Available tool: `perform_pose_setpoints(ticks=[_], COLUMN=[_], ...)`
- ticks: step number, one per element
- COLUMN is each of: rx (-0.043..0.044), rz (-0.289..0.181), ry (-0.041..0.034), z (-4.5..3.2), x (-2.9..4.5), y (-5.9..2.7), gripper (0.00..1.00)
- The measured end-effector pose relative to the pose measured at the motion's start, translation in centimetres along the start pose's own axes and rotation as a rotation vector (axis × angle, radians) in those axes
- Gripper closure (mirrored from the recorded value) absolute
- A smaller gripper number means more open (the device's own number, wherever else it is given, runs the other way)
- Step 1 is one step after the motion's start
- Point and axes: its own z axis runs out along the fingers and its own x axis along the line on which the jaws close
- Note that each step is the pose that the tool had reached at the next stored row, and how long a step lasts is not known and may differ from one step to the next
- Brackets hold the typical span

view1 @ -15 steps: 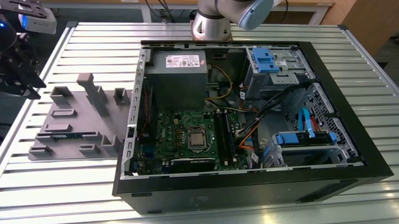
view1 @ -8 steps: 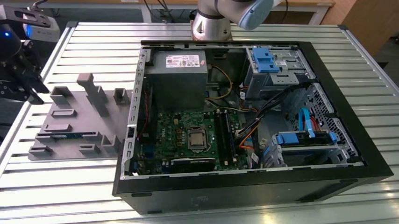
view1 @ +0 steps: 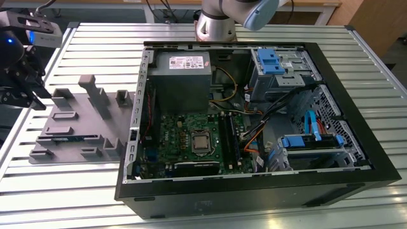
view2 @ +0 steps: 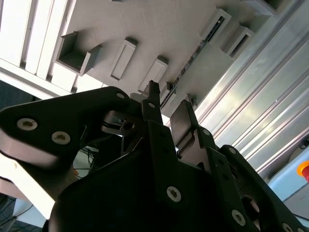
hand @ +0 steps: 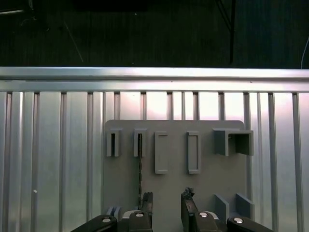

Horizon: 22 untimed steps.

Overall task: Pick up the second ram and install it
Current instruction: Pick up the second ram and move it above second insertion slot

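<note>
Black case [view1: 254, 188] sits open on its side on a slatted metal table [view1: 95, 38], green motherboard [view1: 171, 131] facing up with the CPU [view1: 201, 141] in the middle and a grey PSU [view1: 181, 78] right next to the board. Blue caddies [view1: 270, 62] are on the exterior view's right of the case, with cables [view1: 254, 126] running between them and the board. Just beside the case on the exterior view's left there's a grey tray [view1: 70, 119] with upright blocks and slots.

Lab, slatted metal bench [view1: 95, 38] (opened computer [view1: 222, 193])
</note>
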Motion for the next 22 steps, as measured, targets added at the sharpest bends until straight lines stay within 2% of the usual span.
perform_pose_setpoints(ticks=[22], rx=[0.0000], rz=[0.000], ry=[0.0000], z=[0.50], x=[0.39], y=[-0.02], gripper=[0.63])
